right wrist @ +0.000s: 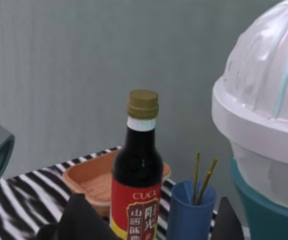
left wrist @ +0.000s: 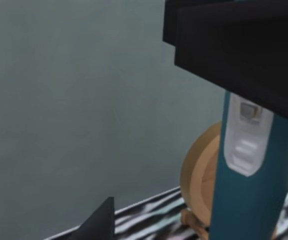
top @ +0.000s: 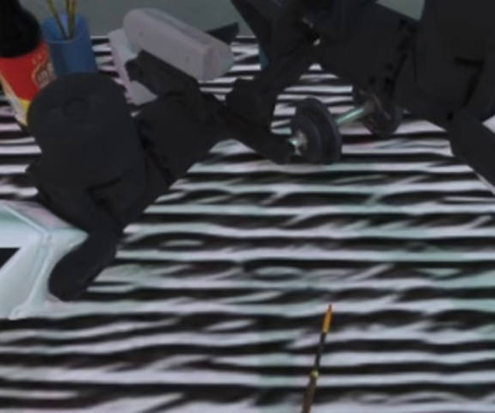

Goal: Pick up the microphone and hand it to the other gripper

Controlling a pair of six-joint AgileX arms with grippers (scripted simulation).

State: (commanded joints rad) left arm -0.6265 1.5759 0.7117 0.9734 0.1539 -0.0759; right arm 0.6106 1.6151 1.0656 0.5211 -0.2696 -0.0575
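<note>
While the microphone [left wrist: 254,180] stands upright by the right gripper [right wrist: 151,227] and left gripper [left wrist: 149,227] - both raised - I cannot tell either's grip.

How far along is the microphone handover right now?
Done: the microphone is off the table, clamped in the right gripper, with its round head close in the right wrist view. In hand: the left gripper is close beside the teal handle, where the two arms meet. Left: no grasp by the left gripper shows yet, and the right gripper has not let go.
</note>
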